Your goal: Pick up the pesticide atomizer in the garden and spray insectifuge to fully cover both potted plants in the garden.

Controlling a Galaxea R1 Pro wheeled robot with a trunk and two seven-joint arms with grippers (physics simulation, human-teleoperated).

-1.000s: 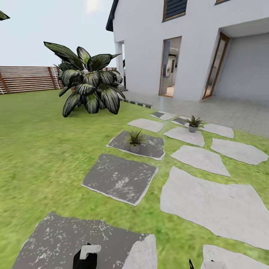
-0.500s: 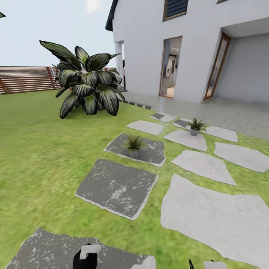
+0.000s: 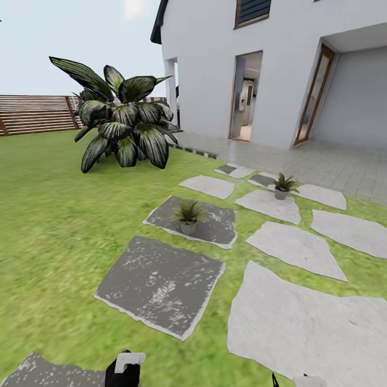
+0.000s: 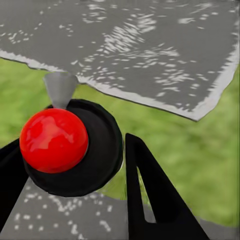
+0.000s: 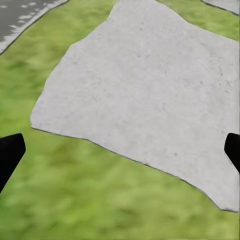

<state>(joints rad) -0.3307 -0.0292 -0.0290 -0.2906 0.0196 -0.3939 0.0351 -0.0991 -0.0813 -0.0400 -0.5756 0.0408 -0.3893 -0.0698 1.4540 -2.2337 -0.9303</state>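
Left gripper [image 4: 70, 165] was clamped on the pesticide atomizer [image 4: 70, 150]; right gripper [image 5: 120, 150] gaped, holding nothing. Over 1 second the view advanced; both potted plants [image 3: 187, 216] [image 3: 282, 186] lay ahead, unsprayed.

The left gripper [image 4: 75, 190] has matte black, wedge-shaped fingers [image 4: 150, 195] tapering to points. The right gripper [image 5: 120, 150] shows matching black fingertips [image 5: 9, 152] at 3 and 9 o'clock.
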